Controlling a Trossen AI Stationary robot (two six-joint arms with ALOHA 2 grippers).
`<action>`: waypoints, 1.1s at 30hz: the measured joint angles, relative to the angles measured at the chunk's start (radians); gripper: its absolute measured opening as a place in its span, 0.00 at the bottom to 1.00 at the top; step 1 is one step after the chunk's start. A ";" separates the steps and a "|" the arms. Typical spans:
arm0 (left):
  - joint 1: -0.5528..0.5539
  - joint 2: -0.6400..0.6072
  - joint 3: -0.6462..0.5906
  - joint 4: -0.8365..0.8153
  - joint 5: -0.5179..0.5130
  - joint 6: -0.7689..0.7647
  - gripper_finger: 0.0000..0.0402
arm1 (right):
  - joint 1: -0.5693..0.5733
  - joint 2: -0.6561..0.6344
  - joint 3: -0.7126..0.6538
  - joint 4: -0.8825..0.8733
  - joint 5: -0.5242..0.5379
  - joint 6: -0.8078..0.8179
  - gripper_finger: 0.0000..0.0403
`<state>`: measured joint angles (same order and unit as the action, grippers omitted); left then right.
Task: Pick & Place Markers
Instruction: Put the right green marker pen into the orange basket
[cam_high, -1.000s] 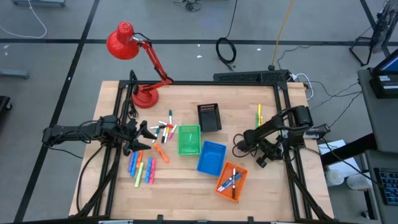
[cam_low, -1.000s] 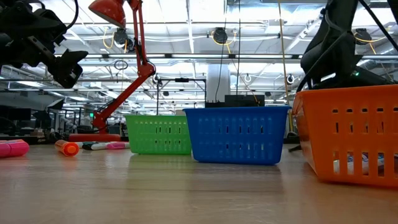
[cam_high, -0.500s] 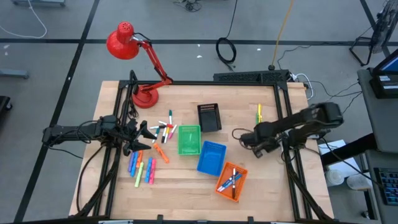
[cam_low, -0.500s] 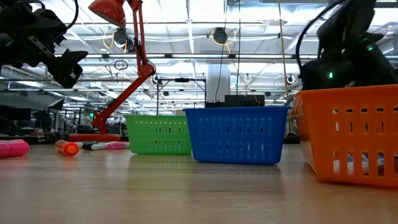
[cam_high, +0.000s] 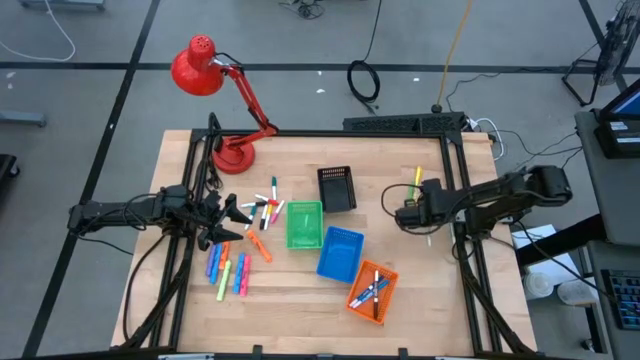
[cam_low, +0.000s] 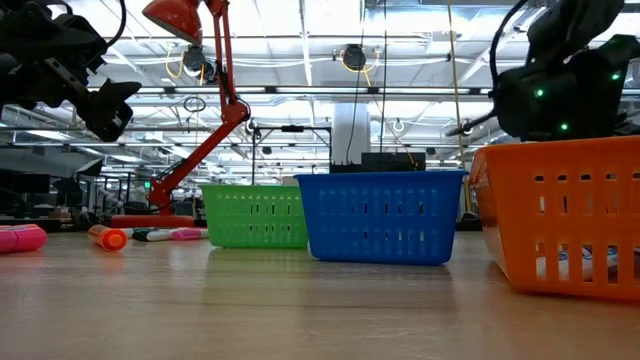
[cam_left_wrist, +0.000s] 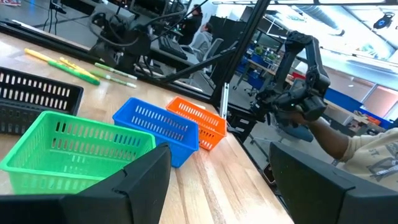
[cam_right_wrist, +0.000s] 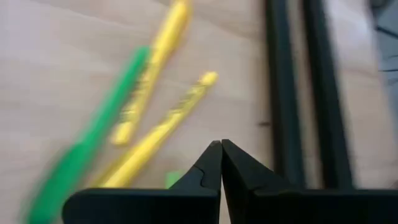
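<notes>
Right of centre in the high view, the right gripper (cam_high: 404, 214), jaws shut and empty, hovers by thin yellow and green markers (cam_high: 417, 183) on the wooden worktop (cam_high: 300, 290). It must open next to grab one. The left gripper (cam_high: 236, 214) waits open over the mixed-colour markers (cam_high: 262, 212).

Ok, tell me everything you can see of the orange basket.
The orange basket is a small rectangular bin of what looks like plastic, its walls cut with slots. It sits upright on the wooden table near the front edge, turned at an angle, at the end of a row beside the blue basket; whether the two touch is unclear. Several markers lie inside it. No gripper touches it.
</notes>
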<state>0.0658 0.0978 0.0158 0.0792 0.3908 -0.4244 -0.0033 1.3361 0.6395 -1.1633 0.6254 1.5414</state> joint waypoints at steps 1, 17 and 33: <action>0.000 0.000 0.000 0.000 0.000 0.000 0.68 | -0.015 0.006 -0.008 0.004 0.002 0.000 0.00; 0.000 0.000 0.000 0.000 0.000 0.000 0.68 | -0.366 0.113 -0.153 0.201 -0.254 -0.451 0.00; 0.000 0.000 0.000 0.000 0.000 0.000 0.68 | -0.348 0.039 -0.050 0.136 -0.667 -0.617 0.00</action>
<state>0.0658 0.0980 0.0162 0.0795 0.3908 -0.4244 -0.3512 1.3751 0.5891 -1.0275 -0.0412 0.9246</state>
